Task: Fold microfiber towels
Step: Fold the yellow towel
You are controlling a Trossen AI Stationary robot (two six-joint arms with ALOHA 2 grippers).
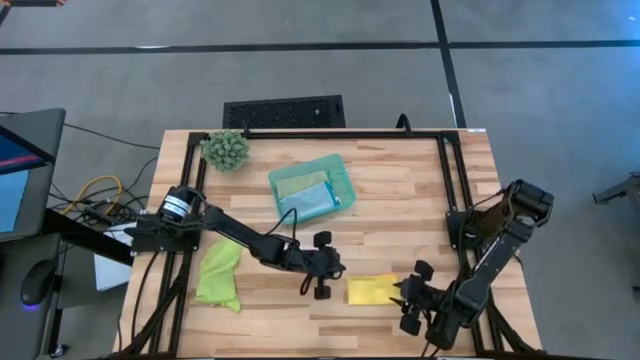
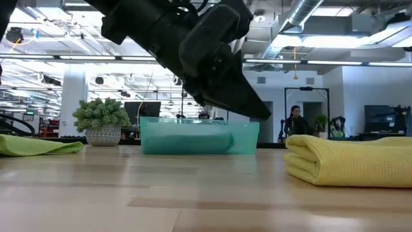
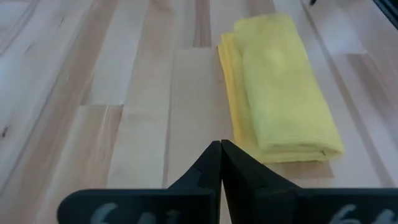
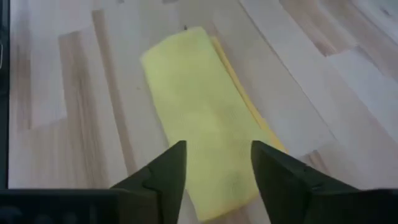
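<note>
Just above the folded yellow towel [image 4: 205, 124], the right claw [image 4: 217, 165] hangs with fingers apart; left claw [image 3: 220, 163] pressed together.

The yellow towel [image 1: 372, 290] lies folded into a thick oblong on my desk [image 1: 400, 200], near its front edge; its layered edges show along one long side, flat and neat. The lime green towel [image 1: 219, 274] sits crumpled in a loose heap toward the left side of the desk, unfolded. The pale sage green towel [image 1: 297, 182] and the light blue towel [image 1: 309, 201] lie folded, I think, side by side inside the teal tray [image 1: 342, 180].
</note>
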